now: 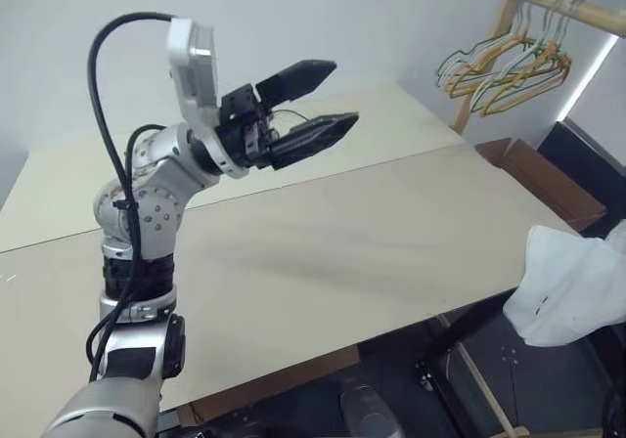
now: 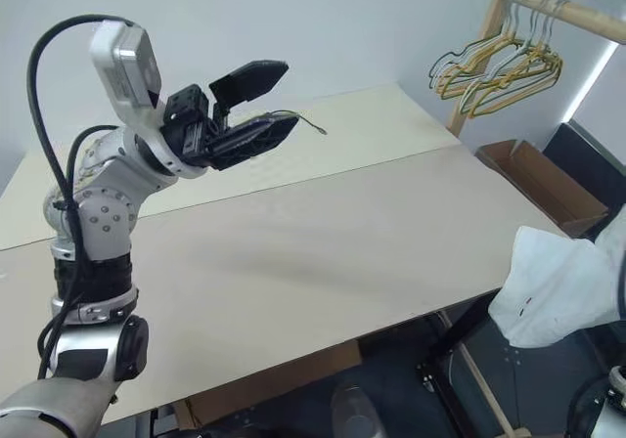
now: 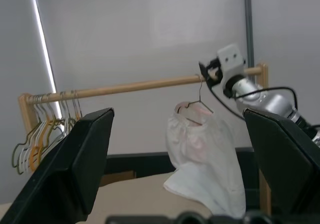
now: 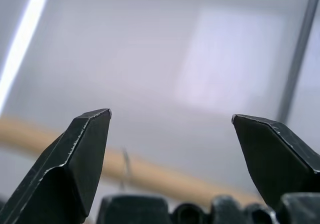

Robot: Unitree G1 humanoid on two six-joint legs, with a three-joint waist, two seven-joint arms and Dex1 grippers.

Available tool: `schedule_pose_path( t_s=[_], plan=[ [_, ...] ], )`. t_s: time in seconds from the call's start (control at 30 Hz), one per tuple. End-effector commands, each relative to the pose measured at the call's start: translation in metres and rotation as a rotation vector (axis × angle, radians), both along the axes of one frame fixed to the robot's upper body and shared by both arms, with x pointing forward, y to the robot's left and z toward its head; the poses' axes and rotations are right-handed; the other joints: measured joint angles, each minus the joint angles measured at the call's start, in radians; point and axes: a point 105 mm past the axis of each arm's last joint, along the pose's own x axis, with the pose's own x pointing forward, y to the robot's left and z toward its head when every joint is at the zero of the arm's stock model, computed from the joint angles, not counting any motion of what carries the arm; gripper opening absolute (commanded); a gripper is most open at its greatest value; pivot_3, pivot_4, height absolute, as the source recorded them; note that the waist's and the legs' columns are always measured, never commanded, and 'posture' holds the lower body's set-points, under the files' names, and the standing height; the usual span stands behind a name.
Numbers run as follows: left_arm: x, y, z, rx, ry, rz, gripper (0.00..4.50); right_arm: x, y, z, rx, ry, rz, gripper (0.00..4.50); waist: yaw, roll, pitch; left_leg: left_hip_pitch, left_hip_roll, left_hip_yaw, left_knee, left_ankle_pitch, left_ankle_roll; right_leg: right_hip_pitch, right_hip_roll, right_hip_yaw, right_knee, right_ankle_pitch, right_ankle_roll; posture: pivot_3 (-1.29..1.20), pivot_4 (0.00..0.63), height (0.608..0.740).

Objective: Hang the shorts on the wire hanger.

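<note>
A: Where are the shorts (image 3: 202, 156) now?

B: One pair, draped on one wire hanger (image 3: 196, 105), whose hook sits over the wooden rail (image 3: 125, 88). They hang off the right end of the tabletop (image 1: 323, 252), touching nothing below.

A: And the fingers?

B: The left gripper (image 1: 315, 103) hovers above the tabletop, fingers spread wide and empty. The right gripper (image 4: 170, 149) is spread just as wide, also empty, close by the rail.

A: How would the load handle?

B: I'd judge the cloth light and limp, so it slips easily; grip the gathered waistband. The wire is thin and springy; take it near the hook.

A: Other hangers?

B: A bunch (image 1: 504, 62) at the rail's far end; too tangled to count.
</note>
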Motion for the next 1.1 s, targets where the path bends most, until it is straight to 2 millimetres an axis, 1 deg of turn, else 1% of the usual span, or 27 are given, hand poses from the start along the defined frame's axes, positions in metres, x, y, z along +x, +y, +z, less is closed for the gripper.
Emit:
schedule_pose_path(
  t_s=[0.03, 0.07, 0.1, 0.13, 0.2, 0.23, 0.27, 0.3, 0.33, 0.4, 0.47, 0.6, 0.7, 0.77, 0.83, 0.97, 1.1],
  plan=[
    [0.001, 0.01, -0.01, 0.047, -0.015, 0.09, 4.5, 0.037, 0.075, 0.005, -0.106, 0.11, 0.473, 4.47, -0.003, -0.004, 0.001, 0.002, 0.0, -0.001, -0.002, 0.0, 0.0, 0.007, 0.0, -0.001, -0.002, 0.0, 0.0, -0.26, 0.04, 0.74],
    [0.003, 0.016, -0.017, 0.056, -0.016, 0.131, 4.5, 0.052, 0.1, -0.006, -0.075, 0.192, 0.663, 4.47, -0.005, -0.006, 0.002, 0.006, 0.0, -0.002, -0.004, 0.0, 0.0, 0.012, 0.0, -0.002, -0.005, 0.0, 0.0, -0.25, 0.039, 0.74],
    [0.005, 0.021, -0.023, 0.068, -0.015, 0.176, 4.5, 0.063, 0.125, -0.018, -0.067, 0.272, 0.827, 4.47, -0.004, -0.008, 0.002, 0.013, 0.001, -0.003, -0.007, 0.0, 0.0, 0.016, 0.001, -0.002, -0.007, 0.0, 0.0, -0.23, 0.039, 0.74],
    [0.007, 0.027, -0.03, 0.086, -0.018, 0.229, 4.5, 0.071, 0.151, -0.032, -0.058, 0.362, 1.003, 4.47, -0.002, -0.008, 0.002, 0.015, 0.002, -0.006, -0.01, 0.0, 0.0, 0.022, 0.001, -0.003, -0.012, 0.0, 0.0, -0.21, 0.039, 0.74],
    [0.01, 0.038, -0.04, 0.085, -0.026, 0.347, 4.5, 0.076, 0.197, -0.061, -0.09, 0.53, 1.299, 4.47, 0.012, -0.009, 0.002, 0.016, 0.002, -0.01, -0.011, -0.001, -0.001, 0.023, 0.001, -0.003, -0.014, 0.0, 0.0, -0.17, 0.038, 0.74],
    [0.011, 0.042, -0.043, 0.072, -0.031, 0.396, 4.5, 0.074, 0.211, -0.072, -0.109, 0.588, 1.4, 4.47, 0.023, -0.009, 0.002, 0.017, 0.002, -0.011, -0.011, -0.001, -0.001, 0.021, 0.001, -0.004, -0.014, 0.0, -0.001, -0.14, 0.038, 0.74],
    [0.011, 0.046, -0.05, 0.085, -0.039, 0.454, 4.5, 0.074, 0.226, -0.087, -0.134, 0.676, 1.491, 4.47, 0.044, -0.01, 0.003, 0.017, 0.002, -0.011, -0.011, -0.001, -0.001, 0.018, 0.001, -0.003, -0.014, 0.001, -0.001, -0.11, 0.04, 0.74],
    [0.01, 0.048, -0.055, 0.097, -0.046, 0.489, 4.5, 0.074, 0.234, -0.096, -0.149, 0.733, 1.545, 4.47, 0.066, -0.01, 0.003, 0.014, 0.002, -0.012, -0.01, -0.001, -0.001, 0.016, 0.001, -0.003, -0.013, 0.003, -0.004, -0.08, 0.041, 0.74],
    [0.009, 0.05, -0.061, 0.125, -0.052, 0.517, 4.5, 0.076, 0.239, -0.105, -0.156, 0.788, 1.576, 4.47, 0.089, -0.01, 0.003, 0.013, 0.002, -0.012, -0.01, -0.001, -0.001, 0.013, 0.001, -0.003, -0.012, 0.006, -0.009, -0.07, 0.042, 0.74],
    [0.001, 0.054, -0.079, 0.208, -0.065, 0.55, 4.5, 0.079, 0.249, -0.122, -0.198, 0.889, 1.629, 4.47, 0.142, -0.01, 0.003, 0.009, 0.001, -0.012, -0.01, -0.001, -0.001, 0.007, 0.0, -0.002, -0.011, 0.006, -0.01, -0.02, 0.041, 0.74],
    [-0.01, 0.057, -0.092, 0.267, -0.037, 0.548, 4.5, 0.08, 0.255, -0.131, -0.217, 0.95, 1.669, 4.47, 0.189, -0.01, 0.003, 0.008, 0.001, -0.011, -0.01, 0.0, -0.001, 0.004, 0.0, -0.002, -0.01, 0.007, -0.011, 0.01, 0.045, 0.74],
    [-0.034, 0.062, -0.103, 0.316, 0.026, 0.488, 4.5, 0.079, 0.258, -0.144, -0.241, 1.037, 1.692, 4.47, 0.292, -0.011, 0.004, 0.0, 0.001, -0.01, -0.01, 0.001, -0.004, -0.007, 0.0, -0.002, -0.007, 0.008, -0.013, 0.09, 0.065, 0.74],
    [-0.042, 0.064, -0.105, 0.336, 0.056, 0.492, 4.5, 0.071, 0.257, -0.157, -0.253, 1.107, 1.715, 4.47, 0.356, -0.012, 0.006, -0.002, 0.001, -0.008, -0.01, 0.002, -0.006, -0.01, 0.001, -0.004, -0.005, 0.008, -0.014, 0.09, 0.067, 0.74],
    [-0.042, 0.064, -0.105, 0.334, 0.056, 0.513, 4.5, 0.068, 0.257, -0.16, -0.246, 1.132, 1.718, 4.47, 0.38, -0.013, 0.006, -0.002, 0.001, -0.004, -0.01, 0.002, -0.006, -0.009, 0.001, -0.005, -0.006, 0.008, -0.014, 0.11, 0.073, 0.74],
    [-0.043, 0.064, -0.104, 0.328, 0.058, 0.518, 4.5, 0.067, 0.257, -0.162, -0.231, 1.153, 1.715, 4.47, 0.391, -0.013, 0.007, -0.002, 0.001, -0.003, -0.01, 0.003, -0.007, -0.009, 0.001, -0.005, -0.006, 0.008, -0.015, 0.11, 0.075, 0.74],
    [-0.044, 0.061, -0.102, 0.326, 0.059, 0.491, 4.5, 0.063, 0.258, -0.161, -0.23, 1.149, 1.72, 4.47, 0.393, -0.014, 0.007, -0.002, 0.001, -0.003, -0.01, 0.003, -0.007, -0.009, 0.001, -0.006, -0.005, 0.009, -0.016, 0.1, 0.075, 0.74],
    [-0.04, 0.062, -0.101, 0.337, 0.051, 0.483, 4.5, 0.062, 0.255, -0.163, -0.227, 1.153, 1.704, 4.47, 0.392, -0.015, 0.008, -0.002, 0.001, -0.003, -0.01, 0.003, -0.007, -0.009, 0.001, -0.006, -0.006, 0.008, -0.016, 0.09, 0.074, 0.74]
  ],
)
